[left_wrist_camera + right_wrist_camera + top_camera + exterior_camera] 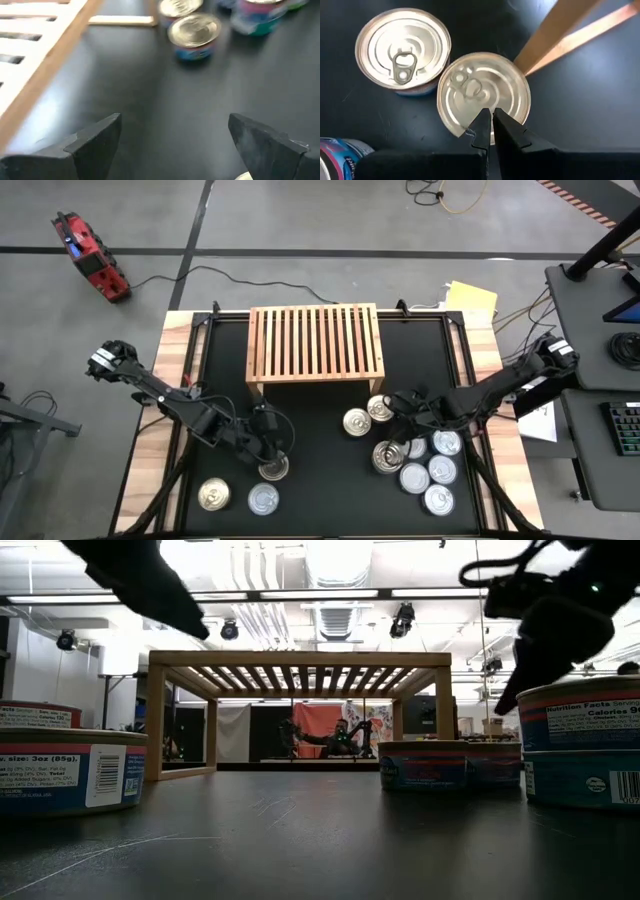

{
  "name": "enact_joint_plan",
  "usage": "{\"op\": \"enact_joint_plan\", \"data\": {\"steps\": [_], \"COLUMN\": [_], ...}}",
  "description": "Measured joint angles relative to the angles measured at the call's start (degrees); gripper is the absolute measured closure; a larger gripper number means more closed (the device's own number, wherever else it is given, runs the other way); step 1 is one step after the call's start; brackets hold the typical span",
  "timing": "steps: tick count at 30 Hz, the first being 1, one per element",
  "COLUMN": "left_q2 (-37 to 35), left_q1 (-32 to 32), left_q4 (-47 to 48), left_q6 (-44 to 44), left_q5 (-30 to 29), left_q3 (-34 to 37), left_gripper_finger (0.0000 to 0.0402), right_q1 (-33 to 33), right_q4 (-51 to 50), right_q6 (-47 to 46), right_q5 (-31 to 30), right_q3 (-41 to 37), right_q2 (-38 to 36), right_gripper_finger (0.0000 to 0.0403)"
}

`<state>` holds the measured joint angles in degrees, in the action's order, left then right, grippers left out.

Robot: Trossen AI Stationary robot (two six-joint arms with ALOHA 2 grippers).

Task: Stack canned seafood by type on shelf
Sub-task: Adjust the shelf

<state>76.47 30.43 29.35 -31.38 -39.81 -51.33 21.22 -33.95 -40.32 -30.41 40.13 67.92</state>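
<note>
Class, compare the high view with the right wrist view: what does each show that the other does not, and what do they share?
Only the high view shows the whole light-wood slatted shelf, the open left gripper over a round silver tin, and two more tins near the front left.

Only the right wrist view shows pull-tab rings on the lids and the shut right gripper directly above the gold-lidded tin beside a shelf leg.

Both show that tin with its neighbouring tin on the black table mat.
</note>
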Motion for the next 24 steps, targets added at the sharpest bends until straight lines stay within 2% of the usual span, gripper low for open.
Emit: {"op": "enact_joint_plan", "data": {"steps": [9, 13, 15, 18, 20, 24], "left_q2": [0.02, 0.02, 0.02, 0.02, 0.02, 0.02], "left_q1": [-3.26, -6.00, -7.06, -7.26, -7.24, -7.51], "left_q4": [6.65, 9.61, 9.57, 9.10, 9.39, 12.00], "left_q6": [1.45, 3.04, 4.55, 7.80, 9.54, 11.13], "left_q5": [-5.67, -5.78, -4.27, -0.90, -0.99, -9.09], "left_q3": [0.79, 0.79, 0.79, 0.79, 0.87, 1.27], "left_gripper_finger": [0.0051, 0.0055, 0.0072, 0.0135, 0.0202, 0.0364], "right_q1": [-1.78, -1.78, -1.76, -1.78, -1.76, -1.77], "right_q4": [-0.09, -0.07, -0.09, -0.09, -0.09, -0.08], "right_q6": [6.05, 6.65, 6.65, 6.65, 6.84, 6.98], "right_q5": [-0.15, -0.17, -0.17, -0.20, -0.61, -1.14], "right_q3": [3.08, 3.06, 3.03, 3.01, 2.99, 2.99], "right_q2": [0.00, 0.00, 0.00, 0.00, 0.00, 0.00], "right_gripper_finger": [0.0390, 0.0390, 0.0390, 0.0390, 0.0390, 0.0390]}}
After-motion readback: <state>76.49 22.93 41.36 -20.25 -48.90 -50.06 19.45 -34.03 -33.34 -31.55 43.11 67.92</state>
